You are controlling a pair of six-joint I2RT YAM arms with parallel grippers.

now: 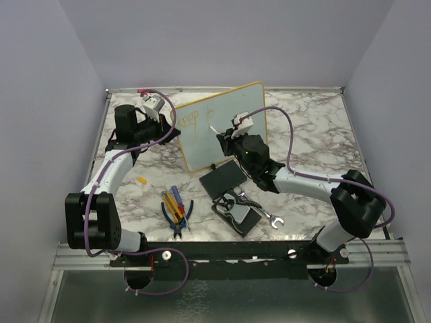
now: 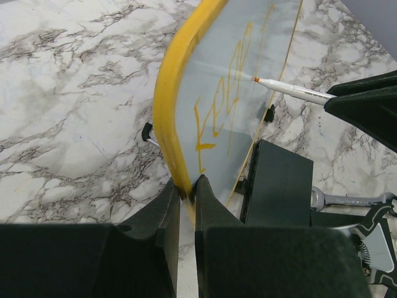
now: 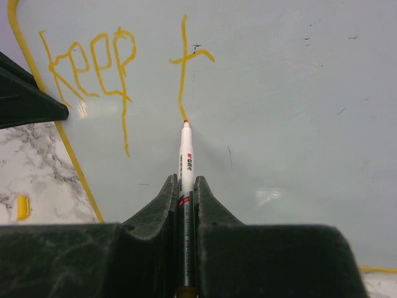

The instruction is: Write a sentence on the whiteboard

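Note:
The whiteboard (image 1: 222, 128) stands tilted on the marble table, yellow-framed. The sentence (image 3: 93, 62) reads "keep t" in orange on it and also shows in the left wrist view (image 2: 226, 93). My left gripper (image 2: 187, 189) is shut on the board's yellow left edge (image 2: 170, 105) and holds it up. My right gripper (image 3: 185, 186) is shut on a white marker (image 3: 185, 158) whose orange tip touches the board at the foot of the "t". The marker also shows in the left wrist view (image 2: 291, 90).
A black pad (image 1: 222, 180) lies in front of the board. Pliers and screwdrivers (image 1: 176, 210), a wrench (image 1: 262, 212) and a black holder (image 1: 239, 214) lie near the front. A small yellow cap (image 1: 141, 180) lies at the left.

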